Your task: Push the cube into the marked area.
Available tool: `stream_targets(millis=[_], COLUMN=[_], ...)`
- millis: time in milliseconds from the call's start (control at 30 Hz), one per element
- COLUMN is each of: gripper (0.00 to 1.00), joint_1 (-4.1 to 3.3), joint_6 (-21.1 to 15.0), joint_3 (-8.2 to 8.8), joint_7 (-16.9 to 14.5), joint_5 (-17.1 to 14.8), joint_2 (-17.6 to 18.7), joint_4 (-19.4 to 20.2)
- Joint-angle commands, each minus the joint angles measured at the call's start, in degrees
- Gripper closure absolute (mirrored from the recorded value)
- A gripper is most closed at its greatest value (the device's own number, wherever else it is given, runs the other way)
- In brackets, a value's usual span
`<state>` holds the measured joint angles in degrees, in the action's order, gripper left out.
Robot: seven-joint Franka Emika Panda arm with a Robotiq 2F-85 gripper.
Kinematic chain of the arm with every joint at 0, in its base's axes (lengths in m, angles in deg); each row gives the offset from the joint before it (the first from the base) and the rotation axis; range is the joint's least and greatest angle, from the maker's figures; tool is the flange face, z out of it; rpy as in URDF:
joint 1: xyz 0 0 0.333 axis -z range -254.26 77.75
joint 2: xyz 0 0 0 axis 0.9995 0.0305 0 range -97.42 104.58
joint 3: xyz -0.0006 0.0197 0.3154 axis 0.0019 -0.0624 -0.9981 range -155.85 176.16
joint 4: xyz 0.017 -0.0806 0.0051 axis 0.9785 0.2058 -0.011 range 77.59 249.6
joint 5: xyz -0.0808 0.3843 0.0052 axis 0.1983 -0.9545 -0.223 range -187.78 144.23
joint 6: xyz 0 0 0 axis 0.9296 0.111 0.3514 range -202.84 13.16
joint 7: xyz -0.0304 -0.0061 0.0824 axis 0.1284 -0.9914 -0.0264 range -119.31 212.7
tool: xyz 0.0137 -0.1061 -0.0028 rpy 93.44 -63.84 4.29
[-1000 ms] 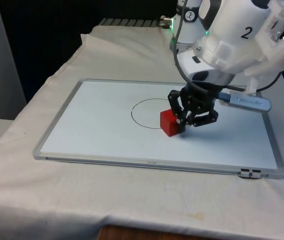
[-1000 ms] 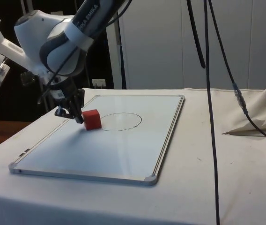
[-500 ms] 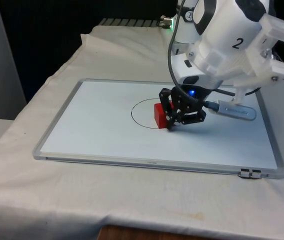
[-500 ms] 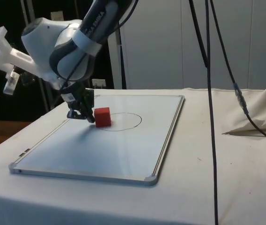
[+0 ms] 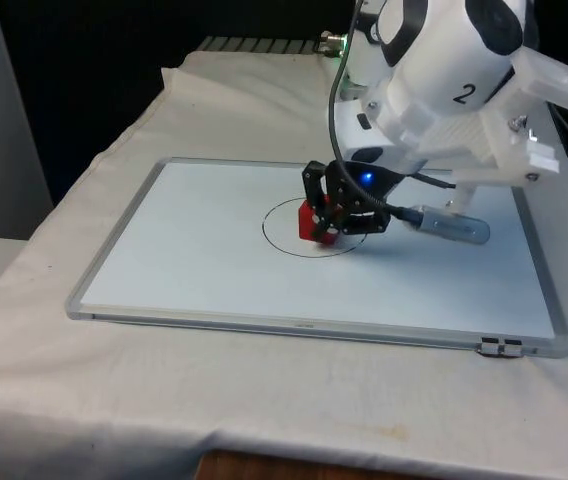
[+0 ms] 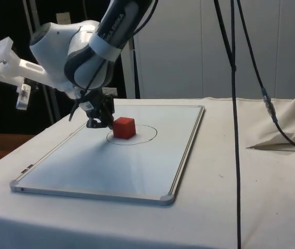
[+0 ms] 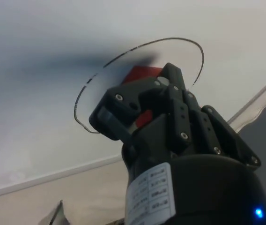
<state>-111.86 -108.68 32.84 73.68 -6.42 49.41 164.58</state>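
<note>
Red cube [image 6: 124, 127] sits inside drawn circle [image 6: 148, 136] at its 9 o'clock edge in side view. Gripper [image 6: 98, 121], jaws closed on nothing, touches it. Push gently toward centre; avoid overshoot.

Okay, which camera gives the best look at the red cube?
The side view: the red cube sits unobstructed inside the drawn circle. In the front view the gripper covers most of it, and the wrist view shows red patches behind the fingers.

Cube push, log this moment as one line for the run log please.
phase: pushing | red cube: inside drawn circle on whiteboard | claw: shut, against cube's side | task: essentially met
</note>
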Motion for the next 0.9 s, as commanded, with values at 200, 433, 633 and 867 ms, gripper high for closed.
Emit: stream_targets(millis=[200,433,633,867], gripper=[1.00,1.00,1.00,1.00], joint_1=[0.69,1.09,0.74,0.74], joint_6=[-1.15,-2.35,-1.55,-1.20], joint_3=[0.17,0.34,0.52,0.52], joint_7=[-1.03,-3.09,-5.33,-7.56], joint_5=[0.23,0.23,0.92,1.15], joint_2=[0.11,-1.09,-2.46,-3.27], joint_4=[-1.15,-0.92,-1.20,-1.89])
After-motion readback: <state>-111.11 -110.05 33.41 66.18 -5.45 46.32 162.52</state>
